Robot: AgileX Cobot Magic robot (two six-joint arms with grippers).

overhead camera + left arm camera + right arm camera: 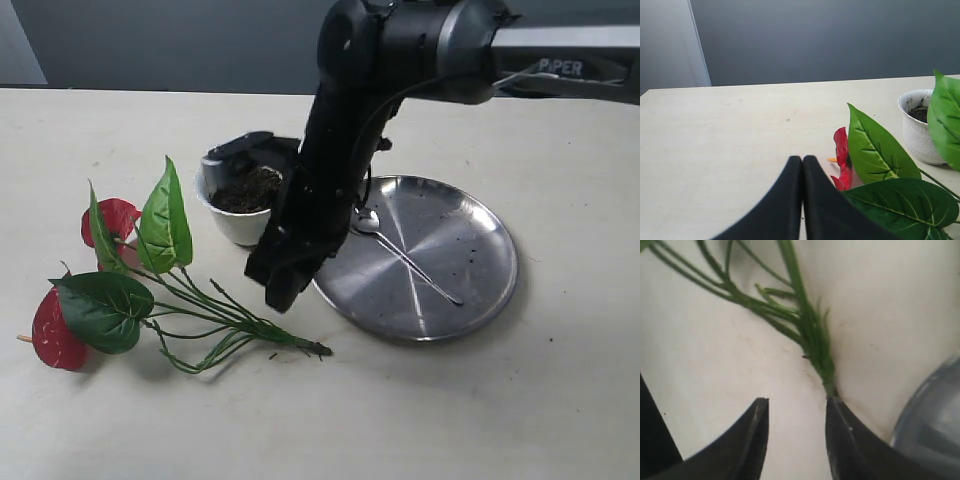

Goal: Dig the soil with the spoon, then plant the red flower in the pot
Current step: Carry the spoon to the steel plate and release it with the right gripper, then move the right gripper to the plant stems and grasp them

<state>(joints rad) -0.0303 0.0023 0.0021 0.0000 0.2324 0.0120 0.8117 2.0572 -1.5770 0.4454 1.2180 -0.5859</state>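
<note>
The red flower (105, 310) lies flat on the table at the left, its stems bunched toward the plate. My right gripper (282, 292) hangs open just above the stem base; in the right wrist view the stem bundle (812, 335) ends against one fingertip (837, 410) of the right gripper (795, 405), with nothing between the fingers. The white pot (235, 225) holds dark soil (248, 190), partly behind the right arm. The spoon (405, 258) lies in the steel plate (470, 250). My left gripper (802, 159) is shut and empty, near a red bloom (842, 160), and out of the exterior view.
The right arm crosses from the upper right over the plate's left edge and the pot. The left wrist view shows the pot (917, 130) behind broad green leaves (875, 150). The plate's rim (935, 415) sits close beside the right gripper.
</note>
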